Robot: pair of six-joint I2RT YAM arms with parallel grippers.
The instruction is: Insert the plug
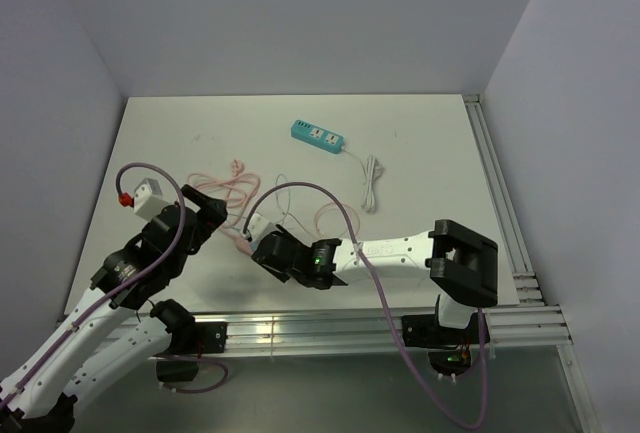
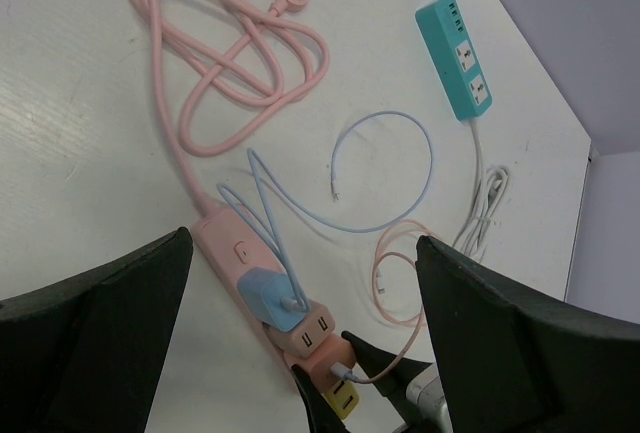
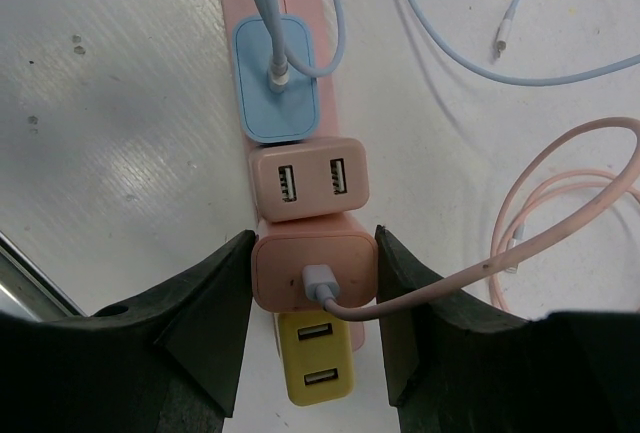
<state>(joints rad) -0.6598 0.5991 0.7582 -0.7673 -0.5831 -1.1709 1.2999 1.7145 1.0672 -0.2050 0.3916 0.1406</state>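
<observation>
A pink power strip (image 2: pixel 222 236) lies on the white table with a row of adapters on it: blue (image 3: pixel 277 78), pink two-port (image 3: pixel 308 180) and yellow (image 3: pixel 315 361). The plug (image 3: pixel 313 271), a pink charger cube with a pink cable in its face, stands in that row between the two-port and the yellow one. My right gripper (image 3: pixel 313 275) is shut on its two sides. How deep it sits in the strip is hidden. My left gripper (image 2: pixel 303 245) hovers wide open above the strip, touching nothing.
A teal power strip (image 1: pixel 318 137) with a bundled white cord (image 1: pixel 371 181) lies at the back. The pink strip's cord (image 2: pixel 235 63) loops to the left. Loose blue (image 2: pixel 385 168) and pink (image 3: pixel 560 203) cables lie right of the strip.
</observation>
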